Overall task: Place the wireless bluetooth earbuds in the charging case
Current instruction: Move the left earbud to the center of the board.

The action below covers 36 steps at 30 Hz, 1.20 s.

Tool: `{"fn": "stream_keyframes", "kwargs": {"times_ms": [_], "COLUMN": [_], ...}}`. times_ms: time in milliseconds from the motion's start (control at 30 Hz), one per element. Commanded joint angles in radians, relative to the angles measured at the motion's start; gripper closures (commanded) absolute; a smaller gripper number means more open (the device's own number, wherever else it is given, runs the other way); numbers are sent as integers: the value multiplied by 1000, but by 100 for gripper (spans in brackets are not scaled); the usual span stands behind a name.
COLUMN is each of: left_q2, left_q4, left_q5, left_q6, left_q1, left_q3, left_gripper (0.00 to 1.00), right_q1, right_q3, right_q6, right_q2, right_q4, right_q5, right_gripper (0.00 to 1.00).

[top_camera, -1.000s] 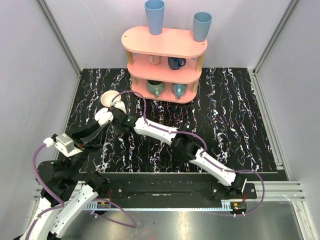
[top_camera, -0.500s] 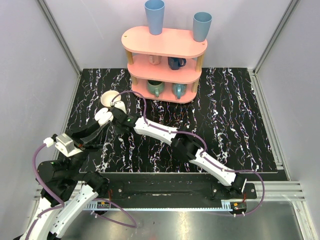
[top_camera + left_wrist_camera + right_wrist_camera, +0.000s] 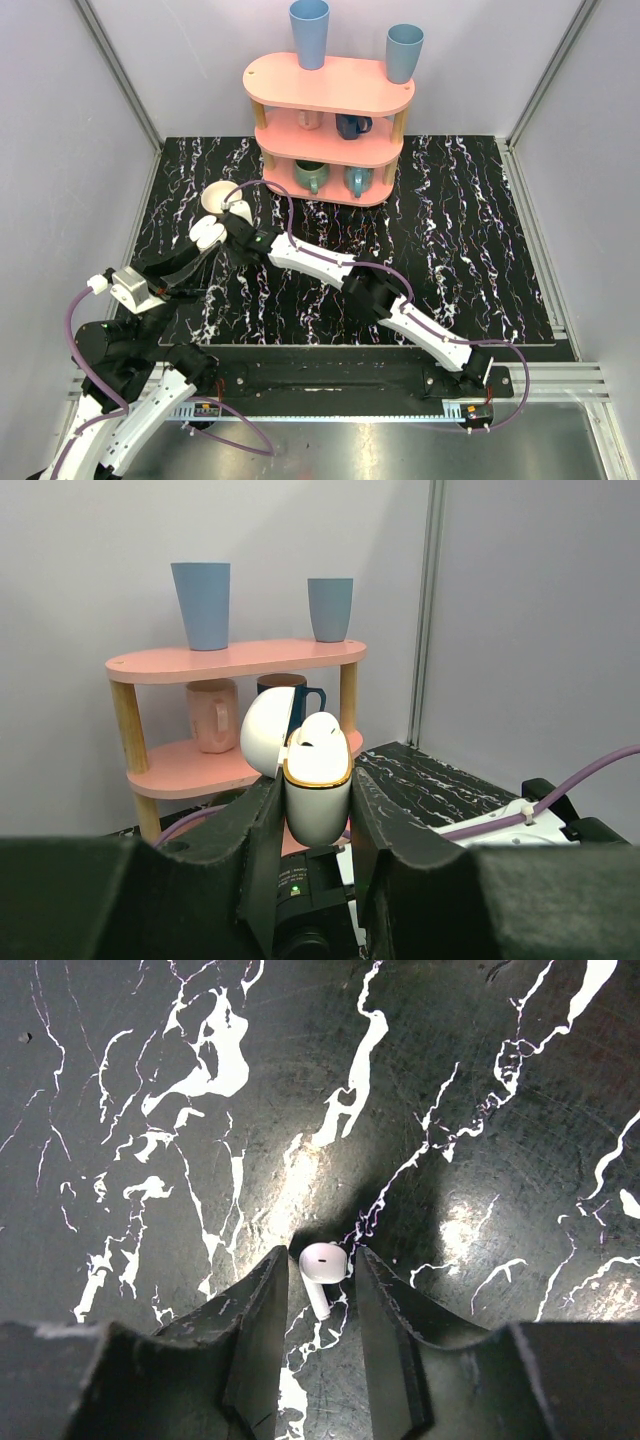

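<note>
The charging case (image 3: 318, 785) is white with a gold rim and stands upright with its lid (image 3: 264, 732) swung open. My left gripper (image 3: 318, 805) is shut on its lower half. In the top view the charging case (image 3: 207, 231) sits at the left gripper (image 3: 205, 239), just left of my right gripper (image 3: 236, 222). A single white earbud (image 3: 323, 1263) lies between the fingers of the right gripper (image 3: 322, 1256), over the black marble table (image 3: 150, 1080). A narrow gap shows on each side of the earbud. A second earbud is not visible.
A round cream bowl (image 3: 216, 198) stands just behind both grippers. Further back is a pink three-tier shelf (image 3: 330, 90) with two blue cups on top and mugs inside. Grey walls (image 3: 60, 150) close in the table on the left, right and back.
The right gripper has shifted slightly toward the bowl and the case. The left arm and the case have not moved.
</note>
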Motion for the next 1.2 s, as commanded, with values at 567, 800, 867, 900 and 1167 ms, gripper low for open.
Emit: {"fn": "stream_keyframes", "kwargs": {"times_ms": [567,800,867,900,1167], "left_q2": [8,17,17,19,19], "left_q4": [46,48,46,46,46], "left_q5": [-15,-13,-12,-12,-15], "left_q6": [-10,-13,-13,-13,-19], "left_q1": [-2,-2,-4,-2,-2], "left_q3": [-7,-7,-7,-7,-8], "left_gripper": [100,100,100,100,100], "right_q1": [-6,-6,-6,-7,-14], "right_q3": [-16,-46,-66,-89,-408], "right_q6": [-21,-26,-29,-42,-56], "right_q2": [27,-1,-16,-37,-246], "right_q4": [-46,-45,-43,-45,62], "right_q5": [3,23,41,46,171], "right_gripper": [67,76,78,78,79]}}
